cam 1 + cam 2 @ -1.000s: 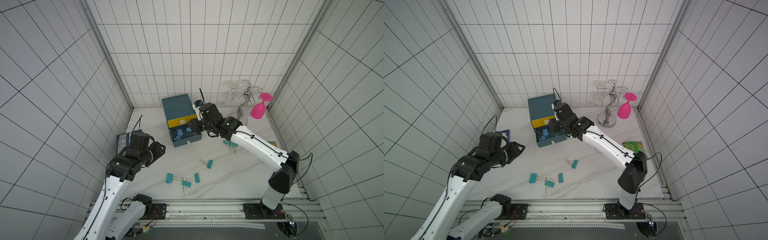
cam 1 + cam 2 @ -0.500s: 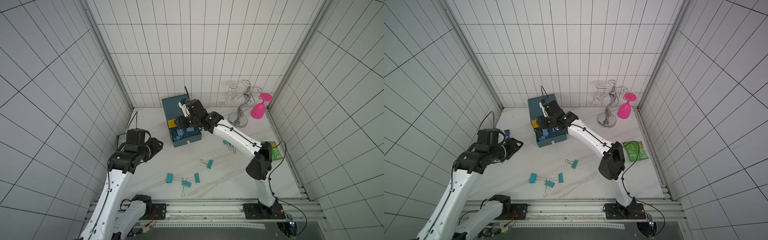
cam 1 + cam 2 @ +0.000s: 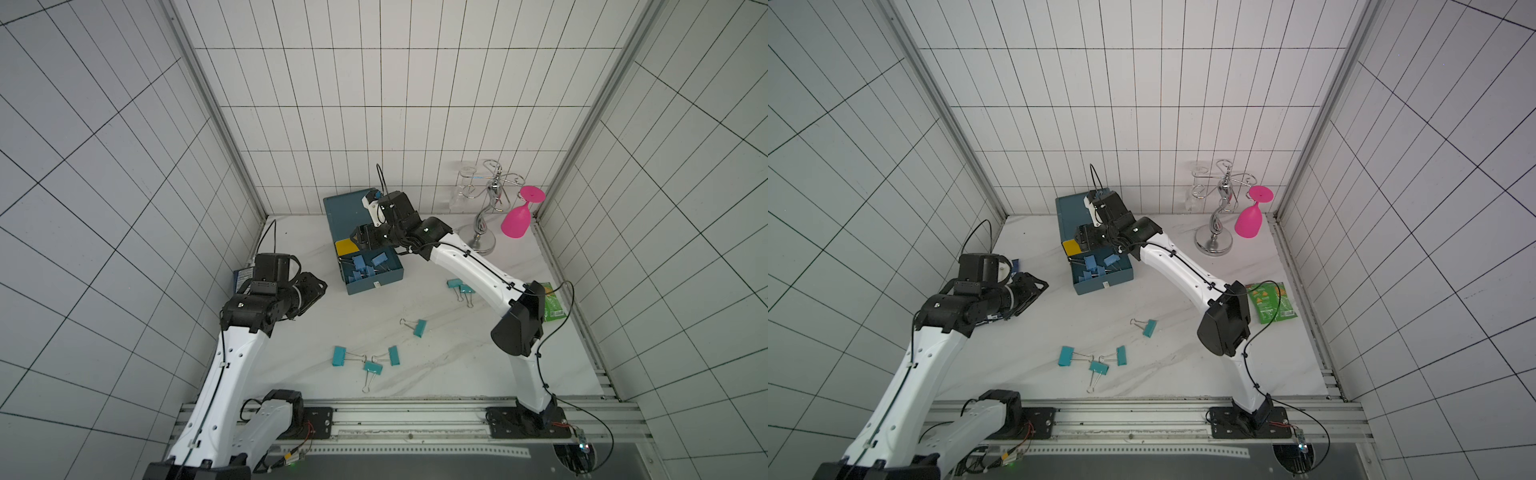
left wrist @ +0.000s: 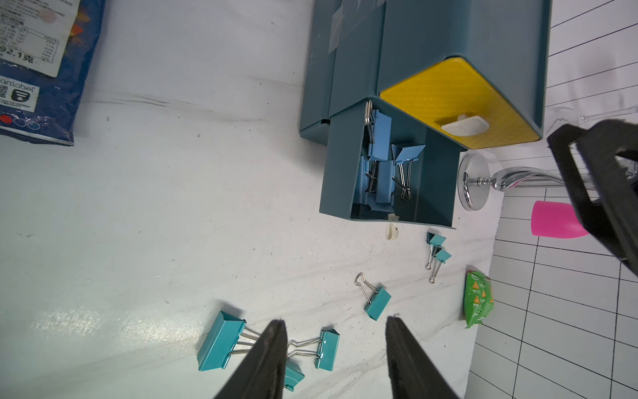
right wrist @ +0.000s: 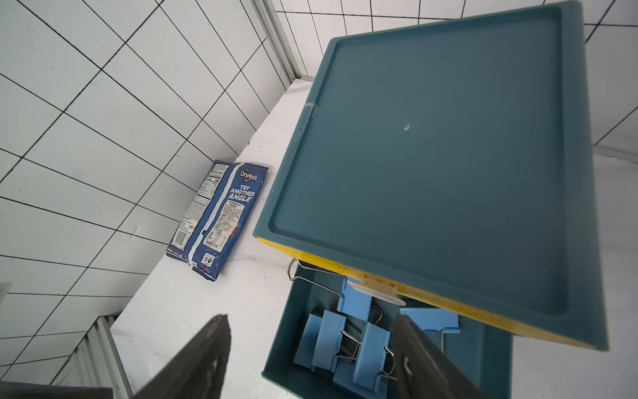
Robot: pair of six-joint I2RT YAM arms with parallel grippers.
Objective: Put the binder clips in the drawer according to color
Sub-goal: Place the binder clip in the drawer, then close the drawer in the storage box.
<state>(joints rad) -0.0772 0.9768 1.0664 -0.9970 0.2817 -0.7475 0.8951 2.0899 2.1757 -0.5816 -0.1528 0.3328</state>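
The drawer cabinet is dark teal and stands at the back of the table. Its yellow top drawer is closed. A teal drawer below it is pulled out and holds several light-blue binder clips. My right gripper hovers open over that drawer's back end, with nothing between its fingers. Teal binder clips lie on the table: three in a group, one alone, two under the right arm. My left gripper hangs open and empty left of the drawer.
A chrome glass rack with a pink glass stands at the back right. A green packet lies by the right wall. A blue Doritos bag lies by the left wall, under my left arm.
My right gripper has moved left over the open drawer and its jaws have spread wider. The left arm has barely moved.
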